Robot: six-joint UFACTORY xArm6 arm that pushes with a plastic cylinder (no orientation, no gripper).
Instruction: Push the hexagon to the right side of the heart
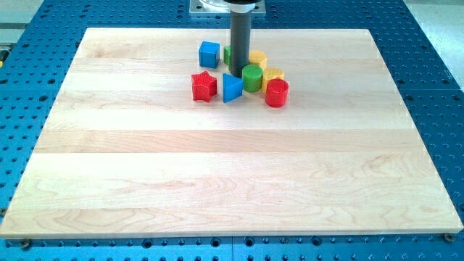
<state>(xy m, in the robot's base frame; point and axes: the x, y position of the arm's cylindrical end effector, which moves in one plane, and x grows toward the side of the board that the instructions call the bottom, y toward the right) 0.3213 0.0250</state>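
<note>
Several blocks cluster near the view's top centre of the wooden board (217,167). One yellow block (258,59) lies at the back. A second yellow block (274,74) sits to its lower right, between the green cylinder (251,77) and the red cylinder (277,93). I cannot tell which yellow block is the hexagon and which the heart. My tip (238,74) is down among the cluster, just behind the blue triangle (232,88), left of the green cylinder and left of the back yellow block. The rod hides most of a green block (227,54).
A blue cube (209,54) sits at the cluster's upper left and a red star (204,86) at its lower left. A blue perforated table (435,43) surrounds the board. The arm's mount (226,6) is at the view's top edge.
</note>
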